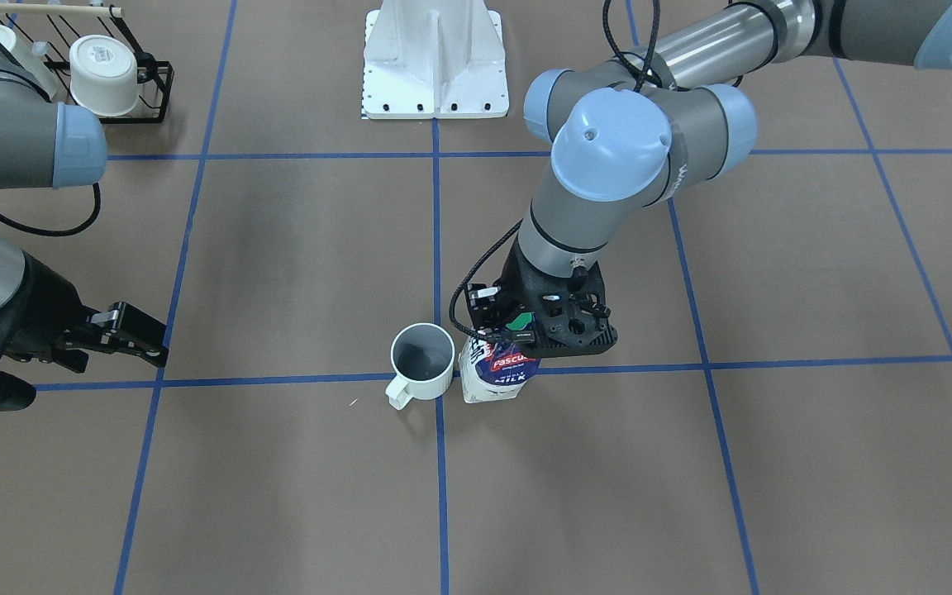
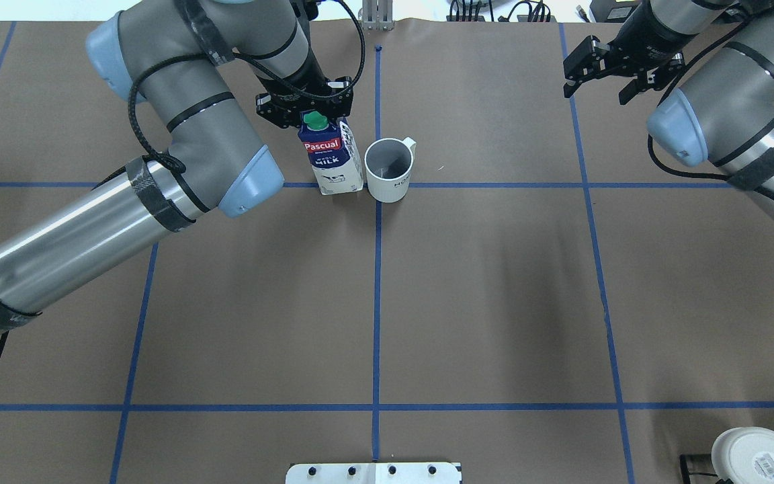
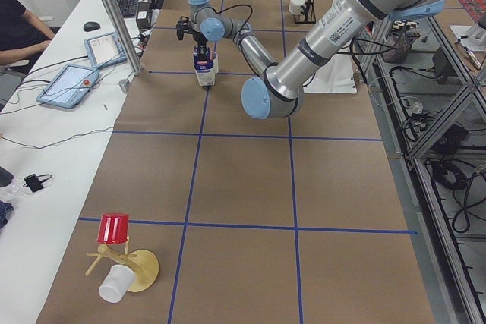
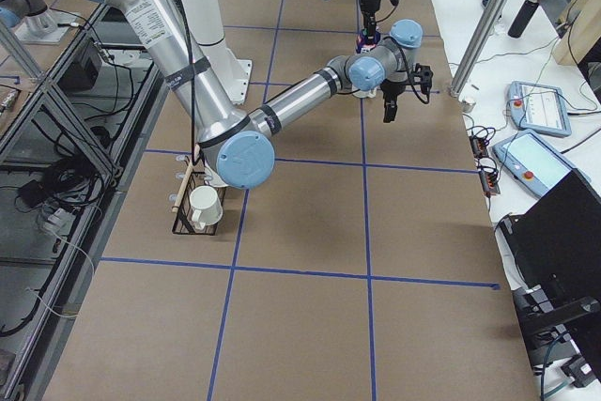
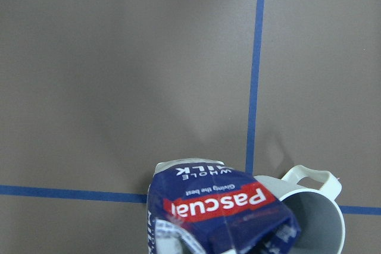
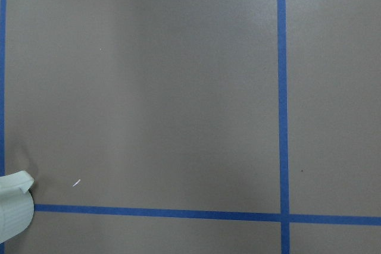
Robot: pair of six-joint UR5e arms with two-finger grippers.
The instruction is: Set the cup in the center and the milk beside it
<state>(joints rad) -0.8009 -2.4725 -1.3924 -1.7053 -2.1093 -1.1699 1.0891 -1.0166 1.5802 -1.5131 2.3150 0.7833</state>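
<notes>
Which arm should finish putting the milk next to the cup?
Left. The left gripper is at the top of the milk, beside the cup; the right gripper hangs open, far off.

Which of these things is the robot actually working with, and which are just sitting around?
In the job: the cup, the milk carton beside it, the left hand at the carton's top.
Lying about: white cup in a black rack; red cup and small white cup on a wooden stand.

Left arm [image 2: 78, 235] and right arm [image 2: 736, 94]: silver tubes, grey joints, pale blue caps. Black cables [image 2: 134, 114] loop outside each wrist.
</notes>
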